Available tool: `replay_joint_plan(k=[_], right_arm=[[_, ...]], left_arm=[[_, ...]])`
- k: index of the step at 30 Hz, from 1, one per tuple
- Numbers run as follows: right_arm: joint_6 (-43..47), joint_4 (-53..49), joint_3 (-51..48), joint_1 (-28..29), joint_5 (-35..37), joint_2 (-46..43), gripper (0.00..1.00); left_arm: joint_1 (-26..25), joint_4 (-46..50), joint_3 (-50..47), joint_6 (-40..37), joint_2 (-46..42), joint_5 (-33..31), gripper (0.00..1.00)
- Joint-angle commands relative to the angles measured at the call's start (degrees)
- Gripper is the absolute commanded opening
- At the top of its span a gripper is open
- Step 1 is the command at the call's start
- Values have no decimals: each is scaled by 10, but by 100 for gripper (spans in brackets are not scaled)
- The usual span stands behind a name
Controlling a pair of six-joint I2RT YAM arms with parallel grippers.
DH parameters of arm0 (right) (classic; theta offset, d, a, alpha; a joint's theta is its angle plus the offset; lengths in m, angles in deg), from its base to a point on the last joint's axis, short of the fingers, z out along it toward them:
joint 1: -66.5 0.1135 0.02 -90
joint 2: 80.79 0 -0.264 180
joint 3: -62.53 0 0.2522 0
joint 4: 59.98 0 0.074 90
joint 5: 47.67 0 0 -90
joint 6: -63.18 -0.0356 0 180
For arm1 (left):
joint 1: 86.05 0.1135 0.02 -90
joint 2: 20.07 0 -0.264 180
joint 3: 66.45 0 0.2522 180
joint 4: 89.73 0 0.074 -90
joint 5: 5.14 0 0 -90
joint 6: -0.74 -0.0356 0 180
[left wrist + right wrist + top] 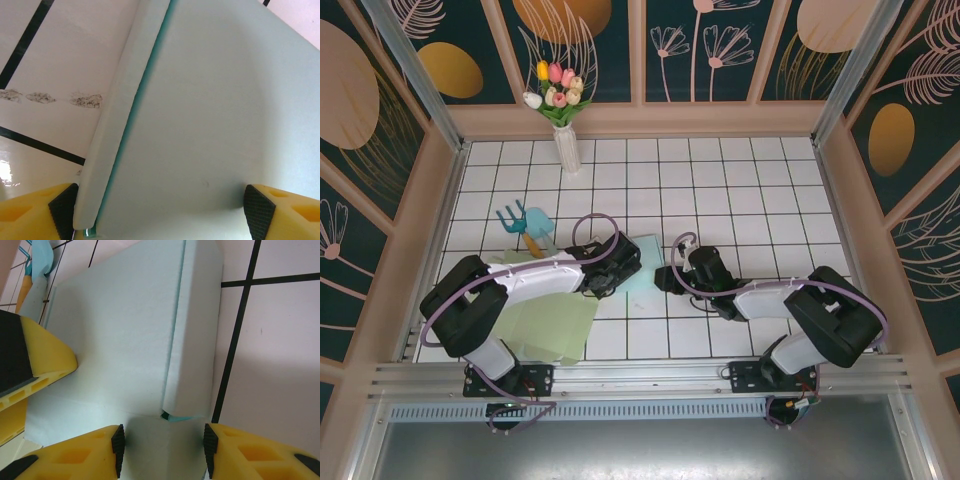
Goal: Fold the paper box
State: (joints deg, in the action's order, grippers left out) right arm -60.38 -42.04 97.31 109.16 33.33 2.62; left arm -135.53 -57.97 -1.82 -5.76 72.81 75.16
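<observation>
The matte mint paper box lies flat on glossy white tiles, one long flap folded over; the left gripper straddles it, ribbed pads spread wide, and the right gripper is part open at its near edge

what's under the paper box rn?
White tiled table shows around the paper box. The area directly beneath is covered by the box itself, so whether the green sheet reaches under it cannot be seen.
</observation>
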Motion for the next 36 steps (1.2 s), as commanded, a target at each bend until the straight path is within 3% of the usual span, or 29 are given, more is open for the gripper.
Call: replay_joint_plan(k=[1,18,24,36], right_arm=[[1,4,-8,4,6,-2,49],[-5,-3,0,24,6,-7,48],[-9,16,1,27,-23,12,41],[9,-4,6,31,17,17,40]], left_arm=[[4,16,-12,11,-2,-19,85],[4,26,-29,9,-10,-38,85],[5,23,-24,6,3,-35,84],[4,20,-28,0,9,-35,84]])
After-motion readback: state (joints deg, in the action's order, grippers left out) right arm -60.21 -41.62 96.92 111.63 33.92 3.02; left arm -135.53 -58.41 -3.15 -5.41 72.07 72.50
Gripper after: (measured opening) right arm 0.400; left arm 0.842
